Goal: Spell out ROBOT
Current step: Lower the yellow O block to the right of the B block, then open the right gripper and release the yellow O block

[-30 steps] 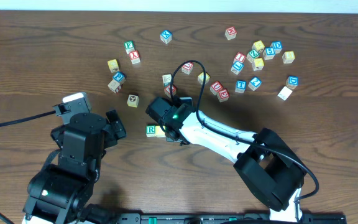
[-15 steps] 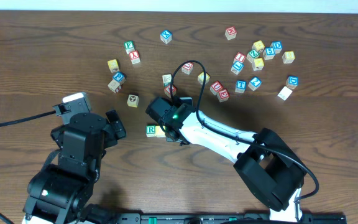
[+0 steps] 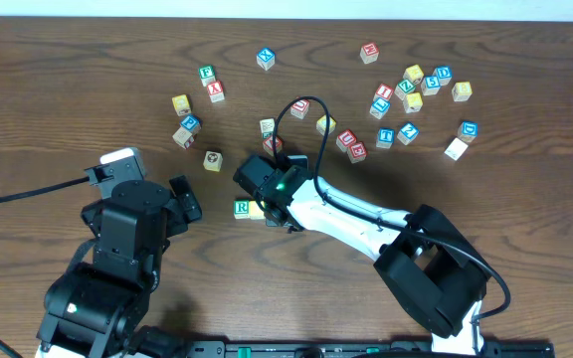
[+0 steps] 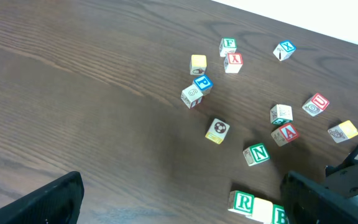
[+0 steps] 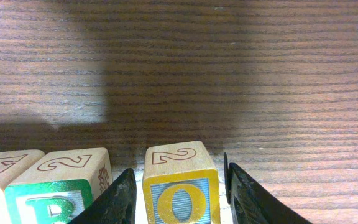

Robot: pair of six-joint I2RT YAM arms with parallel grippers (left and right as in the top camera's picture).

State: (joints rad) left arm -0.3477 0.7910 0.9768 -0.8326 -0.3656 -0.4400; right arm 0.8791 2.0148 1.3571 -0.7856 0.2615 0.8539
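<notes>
Toward the desk's front edge, the right gripper [image 5: 180, 186] has its jaws slightly parted around the yellow O cube [image 5: 179, 167], just beside the green B cube [image 5: 55, 186]. Best to widen only a little, then lift straight up, nudging neither.

R cube [image 4: 242, 201], yellow cube [image 4: 261, 210], B cube [image 5: 55, 190] touching in row; O cube [image 5: 180, 186] upright just beside B.
</notes>
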